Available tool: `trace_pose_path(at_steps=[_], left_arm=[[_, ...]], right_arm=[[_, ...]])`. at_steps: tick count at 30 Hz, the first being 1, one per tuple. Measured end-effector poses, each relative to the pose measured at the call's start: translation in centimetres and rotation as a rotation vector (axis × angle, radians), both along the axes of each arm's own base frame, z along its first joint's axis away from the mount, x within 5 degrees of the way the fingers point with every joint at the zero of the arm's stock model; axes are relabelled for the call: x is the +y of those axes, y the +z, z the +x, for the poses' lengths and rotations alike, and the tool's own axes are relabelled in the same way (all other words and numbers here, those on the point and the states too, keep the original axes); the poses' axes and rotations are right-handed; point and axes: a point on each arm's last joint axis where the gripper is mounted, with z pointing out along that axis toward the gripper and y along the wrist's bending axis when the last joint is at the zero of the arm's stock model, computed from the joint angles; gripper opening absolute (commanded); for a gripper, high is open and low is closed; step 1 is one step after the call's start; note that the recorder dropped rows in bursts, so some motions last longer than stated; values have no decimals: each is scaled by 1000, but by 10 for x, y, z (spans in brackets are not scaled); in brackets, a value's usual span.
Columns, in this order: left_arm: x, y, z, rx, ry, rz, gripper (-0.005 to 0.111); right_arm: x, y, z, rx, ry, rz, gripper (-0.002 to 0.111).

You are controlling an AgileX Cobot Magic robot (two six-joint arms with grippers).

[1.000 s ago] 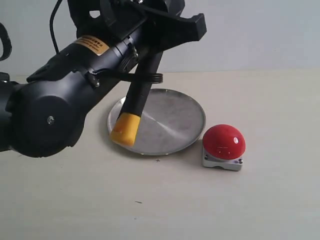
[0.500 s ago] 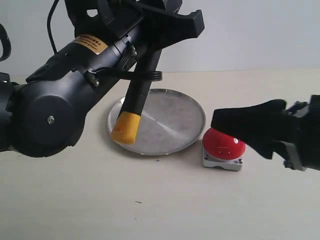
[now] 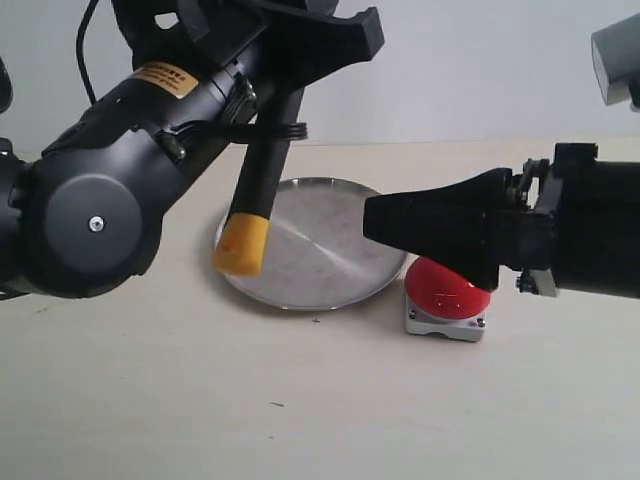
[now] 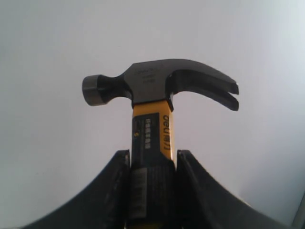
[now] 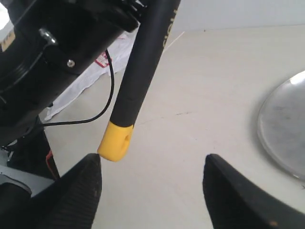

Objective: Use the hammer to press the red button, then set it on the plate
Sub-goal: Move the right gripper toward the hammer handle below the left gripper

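Your left jaws are clamped on the hammer (image 4: 152,95), a black finger (image 4: 112,191) pressed to each side of the handle just below the yellow neck. The head is dark, smooth steel, with a round striking face on one side and a curved, split claw on the other. Black lettering runs along the yellow neck and looks like "deli". The small print beside it and the stamp on the head are too fine to read.

In the exterior view the black rubber handle slants down from the top centre of the frame. Its blunt yellow end (image 3: 242,245) sits in front of the left rim of the plate (image 3: 325,245), left of centre. You cannot tell from here whether it touches the plate.

The plate is round, shallow, brushed silver metal with a raised rim, and it lies on the pale matte table (image 3: 300,400). Just beside its right rim stands the red button (image 3: 452,290), a glossy dome on a square grey base with screws at the corners.

Your right jaws stand wide apart with nothing between them. That arm (image 3: 560,230) comes in from the right edge of the frame and covers the top of the dome. A yellow-orange label (image 3: 165,75) on the left arm, upper left, carries print too small to read.
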Motion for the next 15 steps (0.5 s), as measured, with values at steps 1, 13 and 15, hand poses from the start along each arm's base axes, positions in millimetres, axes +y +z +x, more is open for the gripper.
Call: trace_pose_path(at_steps=[1,13,15], left_arm=[[1,0,1,5,9,-6,0],[3,1,2,-21,31,20,0],[3,1,2,-21,31,20,0]], right_arm=[[0,1,1,4,-8,2,60],[-4,-1,7,0,-81,-37,60],[-4,-1,8,4,-90,-39,60]])
